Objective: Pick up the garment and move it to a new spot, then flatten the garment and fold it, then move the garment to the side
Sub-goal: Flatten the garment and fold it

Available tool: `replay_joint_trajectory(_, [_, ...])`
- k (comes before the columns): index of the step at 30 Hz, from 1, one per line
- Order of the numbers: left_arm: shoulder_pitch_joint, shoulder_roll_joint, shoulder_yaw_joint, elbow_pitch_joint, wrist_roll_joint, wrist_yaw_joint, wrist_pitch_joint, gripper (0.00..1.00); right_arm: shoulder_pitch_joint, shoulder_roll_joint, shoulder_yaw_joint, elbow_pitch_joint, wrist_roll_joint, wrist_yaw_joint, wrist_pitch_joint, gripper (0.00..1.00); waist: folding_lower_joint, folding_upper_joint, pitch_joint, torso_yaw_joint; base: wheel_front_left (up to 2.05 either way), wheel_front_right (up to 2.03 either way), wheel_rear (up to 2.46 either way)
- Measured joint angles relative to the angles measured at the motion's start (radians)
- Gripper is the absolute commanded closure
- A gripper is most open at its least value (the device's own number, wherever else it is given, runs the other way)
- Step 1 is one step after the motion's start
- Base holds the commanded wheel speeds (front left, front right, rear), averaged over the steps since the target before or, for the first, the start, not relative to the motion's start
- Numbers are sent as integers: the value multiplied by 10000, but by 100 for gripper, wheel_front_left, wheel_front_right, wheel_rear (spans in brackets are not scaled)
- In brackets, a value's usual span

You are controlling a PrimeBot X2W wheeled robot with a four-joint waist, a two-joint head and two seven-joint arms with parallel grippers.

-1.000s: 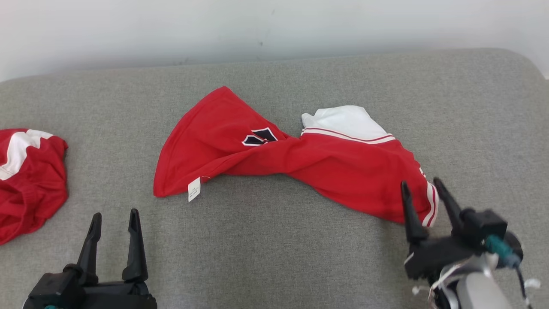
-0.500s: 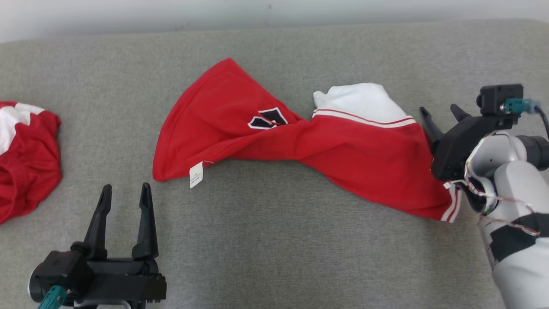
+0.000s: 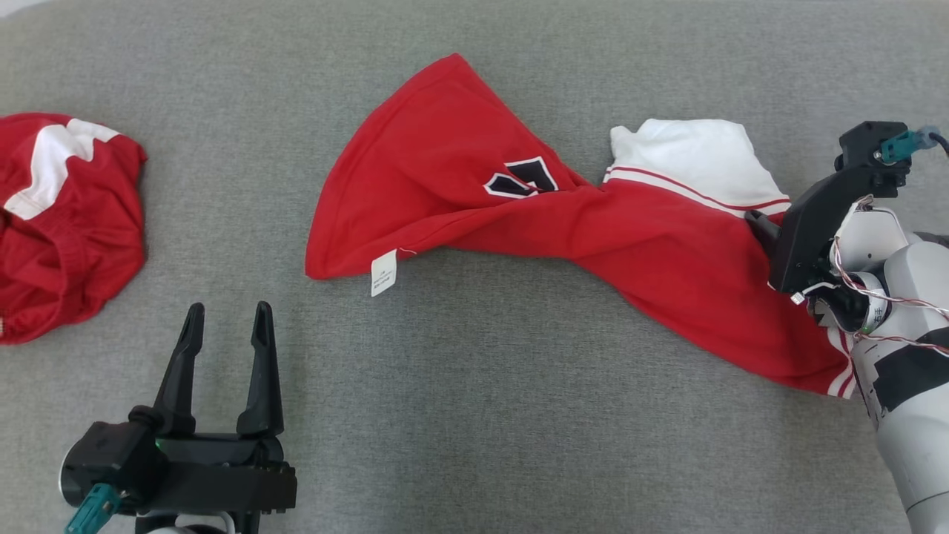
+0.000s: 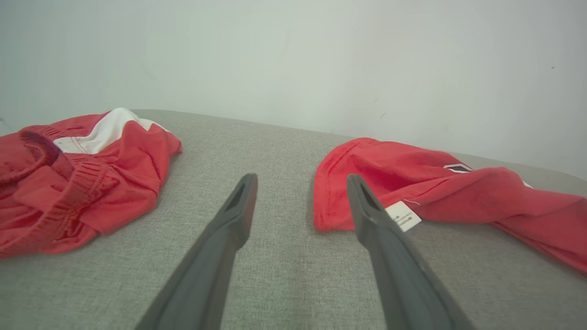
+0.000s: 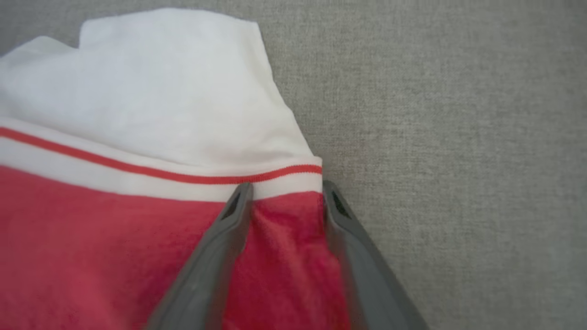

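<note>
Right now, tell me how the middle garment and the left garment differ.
The middle garment lies stretched out and twisted; the left garment sits bunched in a heap. The middle garment shows a dark emblem and a white tag; the left garment, a ribbed band. The right hand straddles the middle garment's edge; nothing touches the left garment. Both are red with white parts, on the grey cushion.

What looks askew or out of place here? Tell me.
The red shirt lies twisted at its middle instead of flat, its white tag flipped out at the hem. A second red garment sits crumpled to the left.
</note>
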Motion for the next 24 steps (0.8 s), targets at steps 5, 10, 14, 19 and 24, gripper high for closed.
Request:
replay_joint_trajectory(5, [26, 2, -105, 13, -79, 35, -2, 0, 135, -201, 569, -314, 82, 15, -420, 100, 0, 0, -70, 111, 0, 0, 0])
replay_joint_trajectory(10, [41, 0, -199, 2, -150, 61, -2, 0, -143, -345, 719, -412, -303, 17, -2104, 100, 1, 1, -99, 172, 0, 0, 0])
replay_joint_trajectory(14, [31, -2, -253, -12, -153, 59, -2, 0, -971, -399, 913, -428, -725, 17, -3509, 100, 1, 1, -34, 261, 0, 0, 0])
replay_joint_trajectory(19, [16, -2, -268, 8, -167, 44, 0, 0, -1735, -393, 1442, -508, -1034, 17, -4932, 100, 2, 2, -16, 365, 0, 0, 0])
replay_joint_trajectory(24, [13, -2, -221, 75, -217, 40, -2, 0, -2630, -470, 2401, -738, -1279, 21, -6773, 100, 2, 1, -115, 400, 0, 0, 0])
